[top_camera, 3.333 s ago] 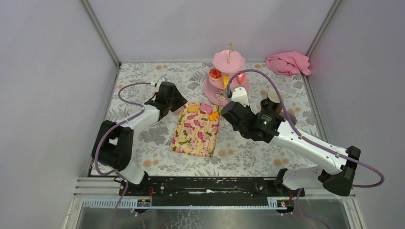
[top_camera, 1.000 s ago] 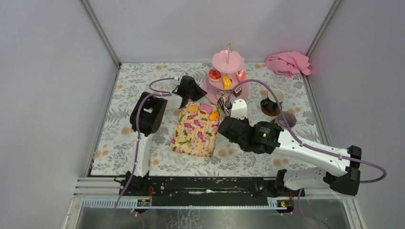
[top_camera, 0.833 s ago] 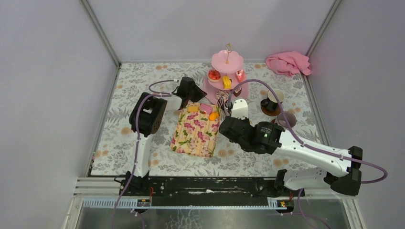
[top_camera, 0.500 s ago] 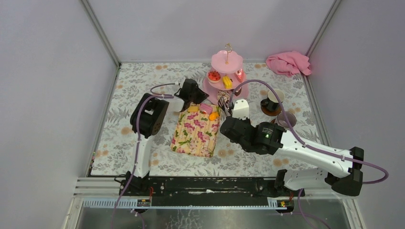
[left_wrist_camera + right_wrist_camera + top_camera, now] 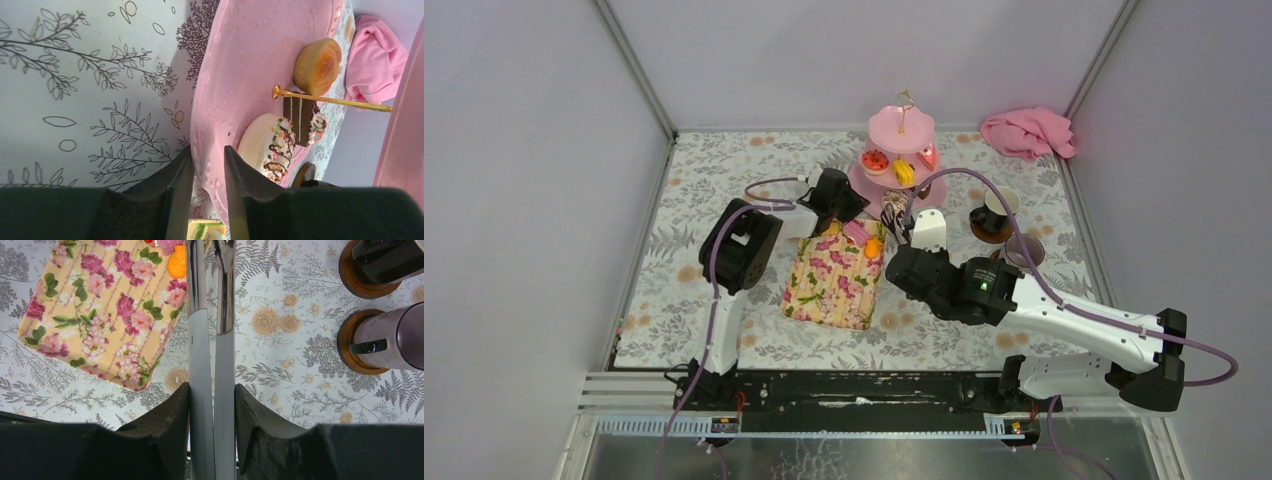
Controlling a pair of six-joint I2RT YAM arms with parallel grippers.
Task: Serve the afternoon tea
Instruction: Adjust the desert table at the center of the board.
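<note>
Apparently, over lilac-walled floral tablecloth (image 5: 724,180), left end effector (image 5: 206,151) pinches stand (image 5: 240,60), right end effector (image 5: 211,387) clamps tongs (image 5: 193,315).

Left arm stretched forward, left gripper (image 5: 207,152) pinched nearly closed, right arm angled inward, right gripper (image 5: 212,388) clamped.

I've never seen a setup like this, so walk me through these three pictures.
Two robot arms are bolted to a table. The wide picture looks down from above; the other two come from a camera on each wrist. On the table stand a pink three-tier stand with toy cakes, a floral tray with more, a black mug, a grey mug and a pink cloth. The left tool grips the stand's bottom rim. The right tool holds metal tongs.
</note>
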